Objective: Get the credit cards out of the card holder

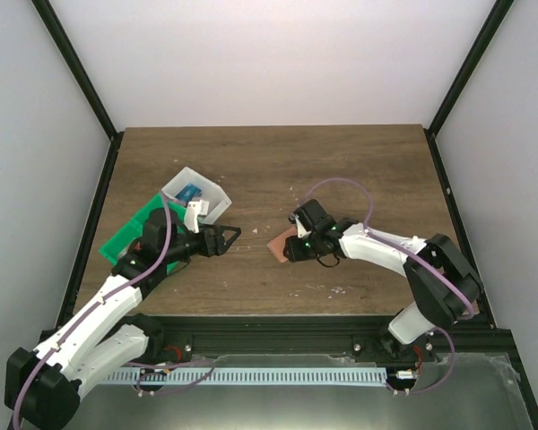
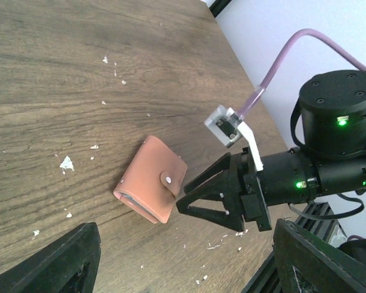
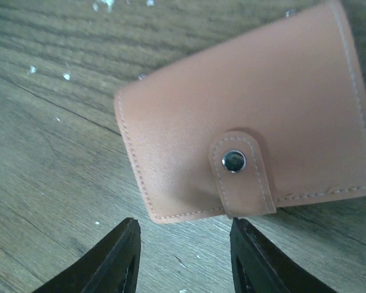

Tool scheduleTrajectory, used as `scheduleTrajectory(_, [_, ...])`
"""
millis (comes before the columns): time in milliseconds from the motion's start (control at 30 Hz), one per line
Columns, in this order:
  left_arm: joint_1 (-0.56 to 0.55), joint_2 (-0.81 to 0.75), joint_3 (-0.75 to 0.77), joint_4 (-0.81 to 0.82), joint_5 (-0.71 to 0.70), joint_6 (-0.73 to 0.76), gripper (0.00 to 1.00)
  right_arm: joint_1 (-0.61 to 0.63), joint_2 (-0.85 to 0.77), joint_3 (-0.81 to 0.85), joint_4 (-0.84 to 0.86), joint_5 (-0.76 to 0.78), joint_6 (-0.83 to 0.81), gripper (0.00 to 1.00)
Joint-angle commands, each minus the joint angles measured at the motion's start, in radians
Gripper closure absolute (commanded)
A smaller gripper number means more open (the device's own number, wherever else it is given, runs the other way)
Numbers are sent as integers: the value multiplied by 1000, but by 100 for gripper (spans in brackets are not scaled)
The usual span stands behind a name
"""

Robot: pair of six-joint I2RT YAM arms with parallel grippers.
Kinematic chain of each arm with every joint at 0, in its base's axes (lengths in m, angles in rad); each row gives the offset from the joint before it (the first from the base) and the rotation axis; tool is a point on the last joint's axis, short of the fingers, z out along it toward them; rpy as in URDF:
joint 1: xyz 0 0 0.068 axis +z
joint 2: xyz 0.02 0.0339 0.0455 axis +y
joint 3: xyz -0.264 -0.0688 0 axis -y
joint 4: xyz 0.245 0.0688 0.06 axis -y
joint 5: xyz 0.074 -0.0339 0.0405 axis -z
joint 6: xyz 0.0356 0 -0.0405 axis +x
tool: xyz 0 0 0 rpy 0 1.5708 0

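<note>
2 grippers: both released, nothing held; left gripper (image 1: 229, 235) sits mid-left in the top view with jaws spread wide, right gripper (image 3: 184, 229) has jaws part-way apart with only bare wood between them
Holder spot: card holder (image 1: 281, 246) lies flat on the table (image 1: 341, 170), just right of centre in the top view, folded shut, salmon-orange outside facing up
Snap: the snap tab (image 3: 241, 177) wraps over the holder's edge, lower middle of the right wrist view, and its stud looks pressed home
Cards: 0 credit cards showing, so I'd guess they're tucked inside
Gap: right fingertips are just beside the tab edge, not touching as far as I can tell
Left side: green tray (image 1: 124, 237) and white tray (image 1: 217, 193) at centre left of the top view; something blue in the white 1, can't tell what
Risk 1: holder is thin and flat, so the fingers could skate and shove it along the wood; the left gripper is well apart, so nothing pins it
Risk 2: pinch the whole fold instead of the tab and it just lifts shut, cards stay in
Risk 3: if the snap pops suddenly the holder could flip or spill cards
</note>
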Motion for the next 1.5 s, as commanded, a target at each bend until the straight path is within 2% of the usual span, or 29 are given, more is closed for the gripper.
scheduleTrajectory(0, [-2,-21,-17,24,-8,-12,21,36,-41,77,-82,101,9,60])
scheduleTrajectory(133, [-2,-14,-9,18,-8,-8,20,73,-24,119,-103,167,-13,69])
scheduleTrajectory(333, [-2,-22,-13,13,-13,-10,20,76,74,209,-141,330,21,75])
scheduleTrajectory(667, [-2,-39,-19,-3,-37,-1,20,75,176,220,-129,332,61,76])
scheduleTrajectory(1100, [-2,-23,-19,2,-32,-2,20,86,208,198,-139,373,70,77])
scheduleTrajectory(1467, [-2,8,-13,-18,-47,-18,21,96,151,170,-103,401,11,94])
